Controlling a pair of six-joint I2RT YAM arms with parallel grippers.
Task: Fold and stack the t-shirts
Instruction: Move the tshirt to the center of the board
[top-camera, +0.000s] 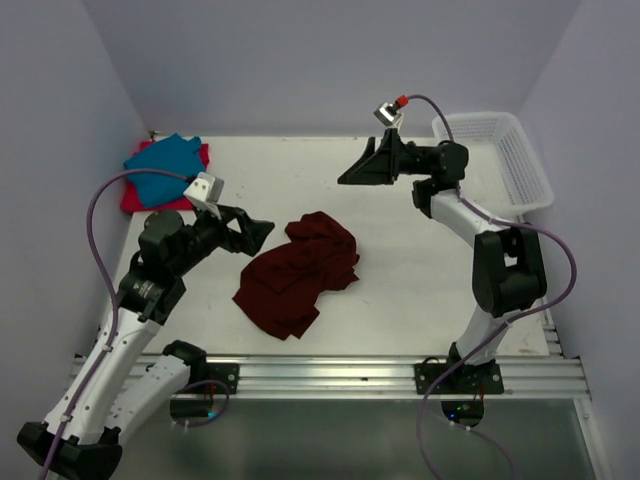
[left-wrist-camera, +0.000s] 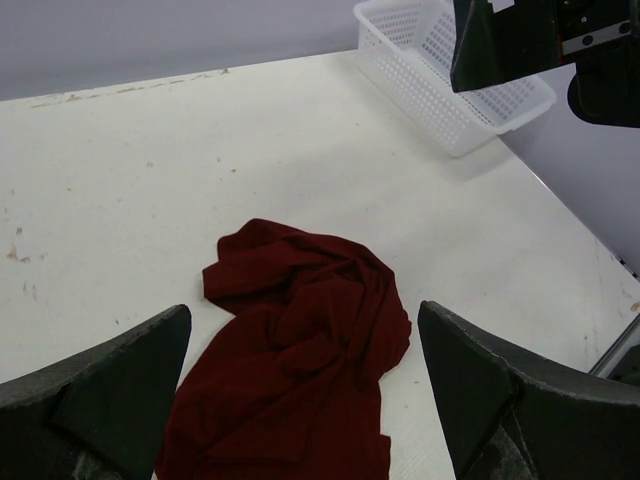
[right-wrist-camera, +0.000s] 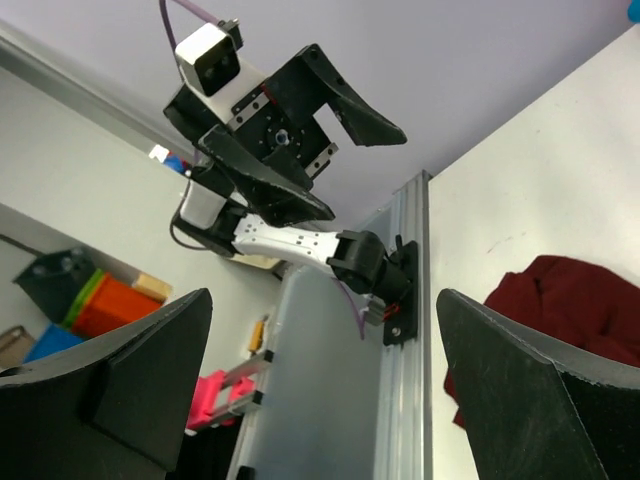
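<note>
A dark maroon t-shirt (top-camera: 300, 272) lies crumpled in the middle of the table, and it shows again in the left wrist view (left-wrist-camera: 300, 360) and at the edge of the right wrist view (right-wrist-camera: 570, 300). My left gripper (top-camera: 258, 232) hovers just left of it, open, with nothing between its fingers (left-wrist-camera: 305, 310). My right gripper (top-camera: 358, 168) hangs in the air behind the shirt, open and empty (right-wrist-camera: 325, 295), pointing toward the left arm. At the back left a folded teal blue t-shirt (top-camera: 165, 165) rests on a red-pink t-shirt (top-camera: 135, 195).
A white mesh basket (top-camera: 500, 155) stands at the back right corner, also in the left wrist view (left-wrist-camera: 440, 90). Walls close in the table on the left, back and right. An aluminium rail (top-camera: 350, 375) runs along the near edge.
</note>
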